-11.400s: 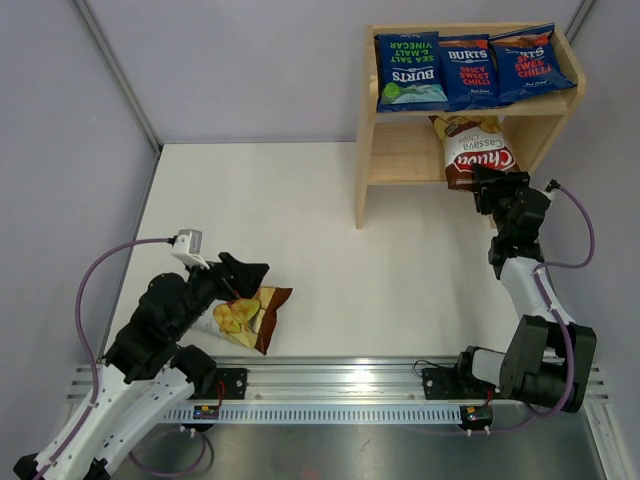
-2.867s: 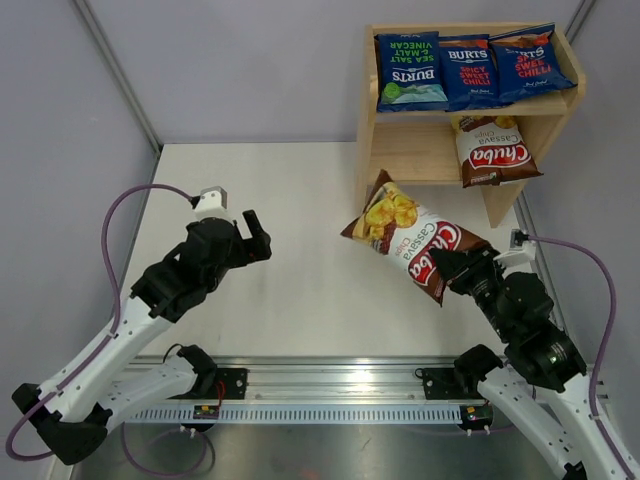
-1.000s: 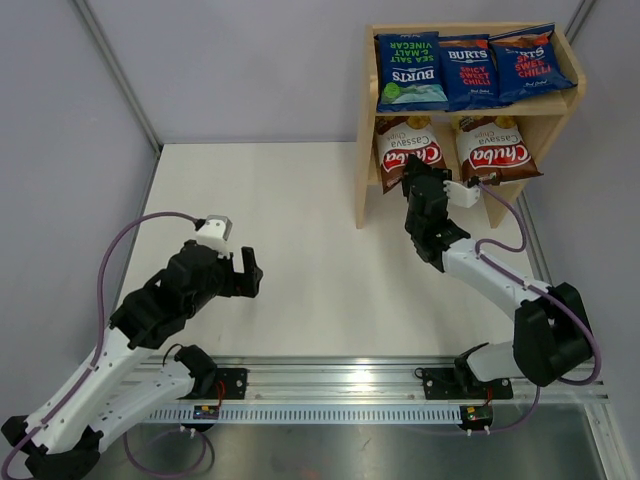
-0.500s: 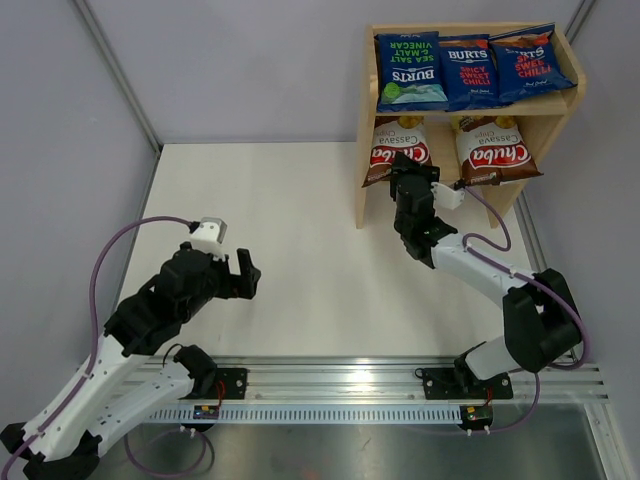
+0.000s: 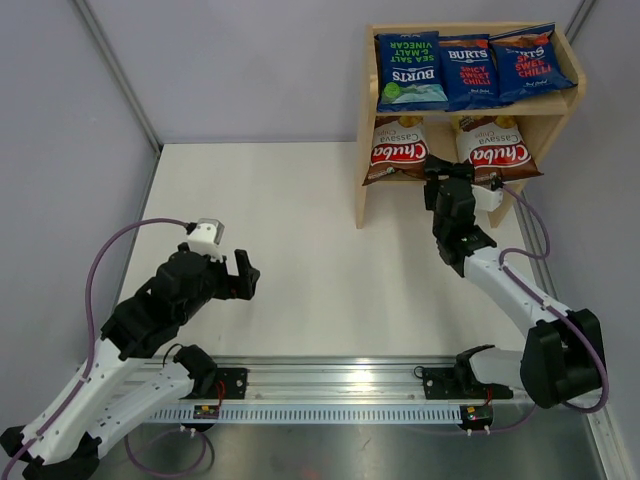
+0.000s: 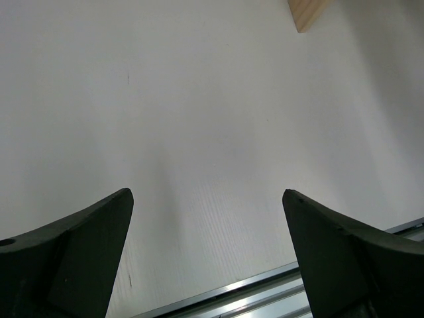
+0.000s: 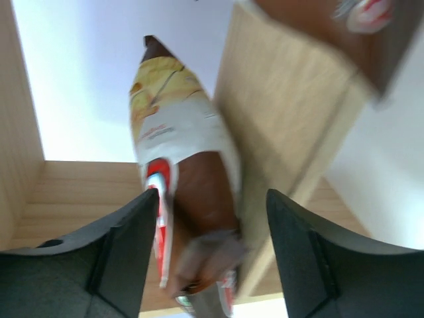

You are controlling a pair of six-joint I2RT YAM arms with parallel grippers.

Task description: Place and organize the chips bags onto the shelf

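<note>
Now, right gripper (image 5: 448, 172) fingers spread, pinching nothing, just beside left Chuba bag (image 5: 397, 152) on shelf (image 5: 362, 190) lower tier. Left gripper (image 5: 248, 275) wide apart above table (image 5: 300, 200). Risk: snagging bag on retreat, tipping it out. Top view only: all five chips bags (image 5: 466, 70) shelved. Right wrist only: bag upright, edge-on, blurred.

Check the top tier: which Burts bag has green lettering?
The leftmost Burts bag, sea salt and malt vinegar. The middle bag and the right bag carry red "spicy sweet chilli" lettering.
</note>
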